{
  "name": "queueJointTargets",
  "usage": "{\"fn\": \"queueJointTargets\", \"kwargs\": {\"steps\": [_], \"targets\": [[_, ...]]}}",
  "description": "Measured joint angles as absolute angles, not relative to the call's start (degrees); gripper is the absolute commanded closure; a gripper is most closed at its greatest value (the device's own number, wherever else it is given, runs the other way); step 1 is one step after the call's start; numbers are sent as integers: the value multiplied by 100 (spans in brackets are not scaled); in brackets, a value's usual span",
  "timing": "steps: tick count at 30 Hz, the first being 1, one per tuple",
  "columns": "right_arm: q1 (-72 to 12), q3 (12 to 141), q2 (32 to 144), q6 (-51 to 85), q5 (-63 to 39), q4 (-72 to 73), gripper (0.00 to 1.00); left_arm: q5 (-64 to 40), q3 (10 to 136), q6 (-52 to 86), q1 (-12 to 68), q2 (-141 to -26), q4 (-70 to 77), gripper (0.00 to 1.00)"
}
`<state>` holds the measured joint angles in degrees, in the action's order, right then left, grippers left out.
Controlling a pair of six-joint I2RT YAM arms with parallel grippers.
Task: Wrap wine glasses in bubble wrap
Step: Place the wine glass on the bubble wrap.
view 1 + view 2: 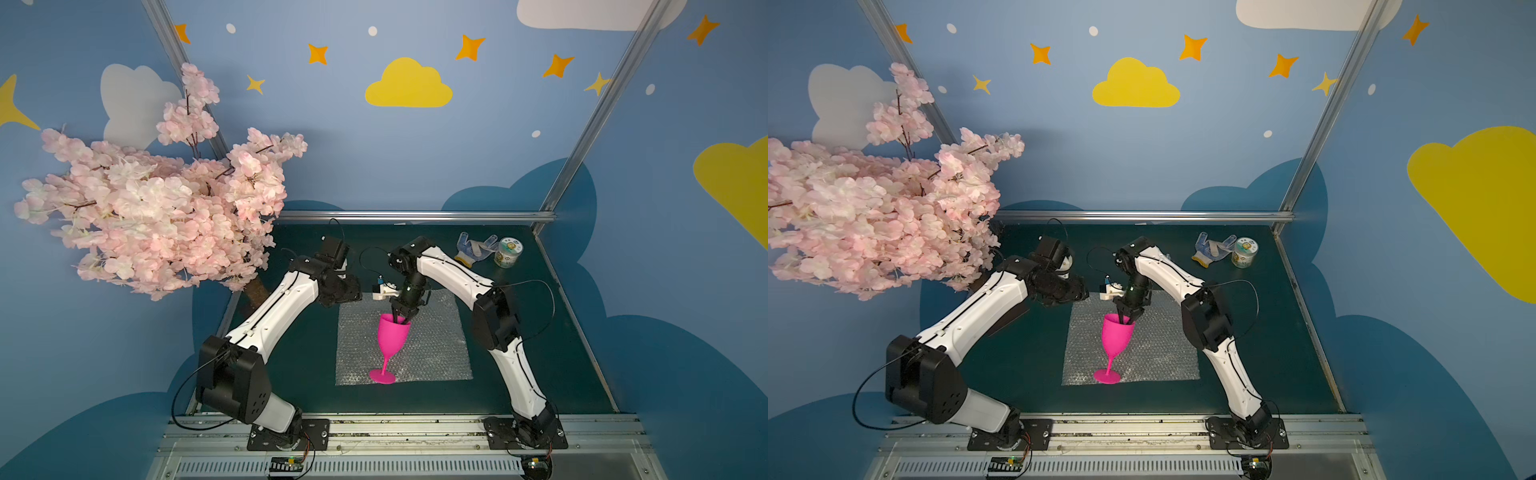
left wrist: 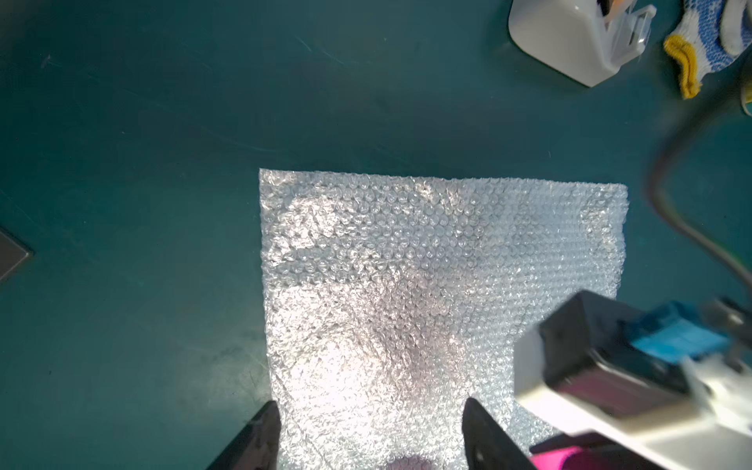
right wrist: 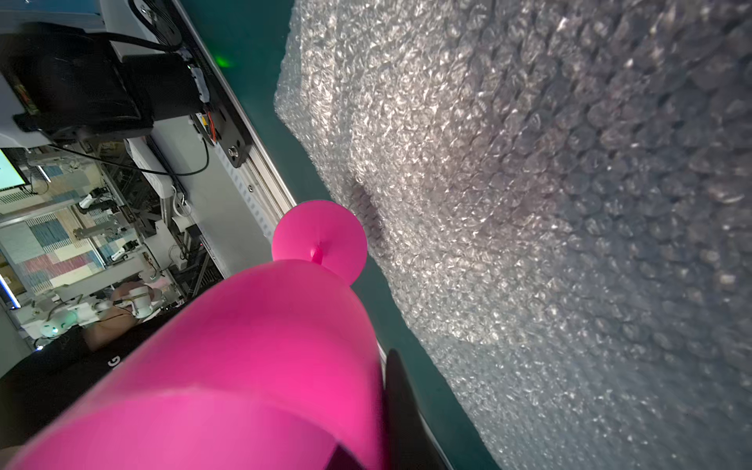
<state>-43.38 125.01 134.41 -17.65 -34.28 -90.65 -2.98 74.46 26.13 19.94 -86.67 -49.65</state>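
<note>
Pinching rim of goblet (image 1: 392, 337), right pincer (image 1: 401, 319) (above bubble wrap (image 1: 436, 345)), left pincer (image 2: 370, 411) spread.

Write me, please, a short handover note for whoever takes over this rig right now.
Left gripper: open, empty, at the far left corner of the wrap.
Right gripper: shut on the rim of the goblet, one finger inside the bowl.
Goblet: tilted, foot at the wrap's near edge; I cannot tell whether the foot touches.
Wrap: spread flat on the table, nothing folded.
Done: goblet gripped and at the wrap.
Left: lay the goblet down and roll it up in the wrap.
</note>
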Motion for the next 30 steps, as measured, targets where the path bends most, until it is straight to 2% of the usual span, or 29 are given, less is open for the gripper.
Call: {"fn": "queueJointTargets", "kwargs": {"steps": [3,6,13,18,22,24,30], "targets": [[-4333,12910,13708,-1848,-3306,-9168,76,-298,7443,2611,2018,-8667,-4993,30],[-4333,13163,13863,-1857,-3177,-9185,65,-298,7443,2602,2040,-8667,-5037,30],[-4187,13692,13915,-1570,-2670,-9133,54,-318,7363,2602,2261,-8667,-5048,30],[-3745,14468,13889,-1221,-2440,-8986,52,-436,7076,2735,2674,-8667,-5011,30],[-3330,14414,13675,-810,-2418,-8746,54,-626,6958,2877,2902,-8685,-4998,32],[-3186,13933,13349,-506,-2362,-8503,56,-694,6912,2908,3002,-8689,-4958,34],[-3135,11104,11552,604,-2346,-7293,61,-860,6632,3059,3393,-8689,-4816,44]]}}
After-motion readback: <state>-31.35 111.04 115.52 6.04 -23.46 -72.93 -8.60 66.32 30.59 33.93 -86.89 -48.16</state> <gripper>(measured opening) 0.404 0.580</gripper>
